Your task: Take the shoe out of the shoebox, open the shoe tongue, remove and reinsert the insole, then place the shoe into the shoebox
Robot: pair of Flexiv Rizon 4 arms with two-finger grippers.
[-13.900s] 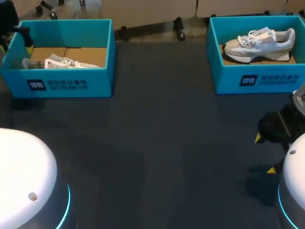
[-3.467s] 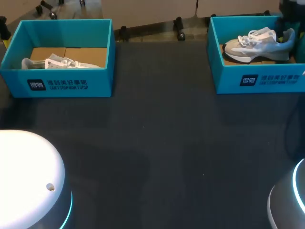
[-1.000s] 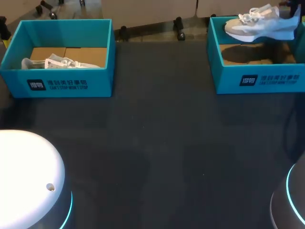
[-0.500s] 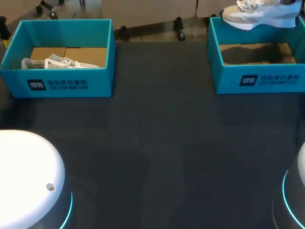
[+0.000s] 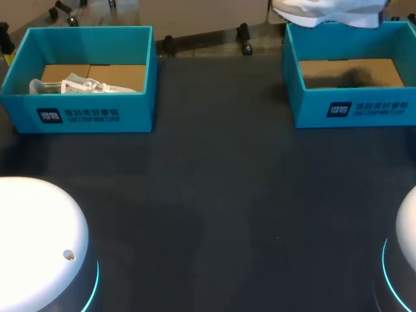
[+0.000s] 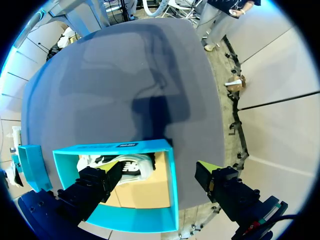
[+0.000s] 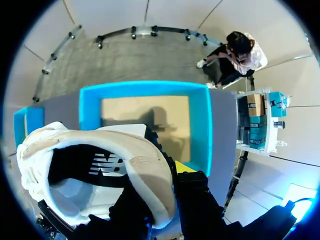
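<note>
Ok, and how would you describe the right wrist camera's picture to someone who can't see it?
The right gripper grips a white and beige sneaker by the rim of its opening, holding it in the air. Below it sits an open turquoise cardboard shoebox, empty, on a dark grey table.

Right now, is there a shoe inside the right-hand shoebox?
No: in the head view the right shoebox holds only bare cardboard floor, and the shoe hangs above its far wall.
</note>
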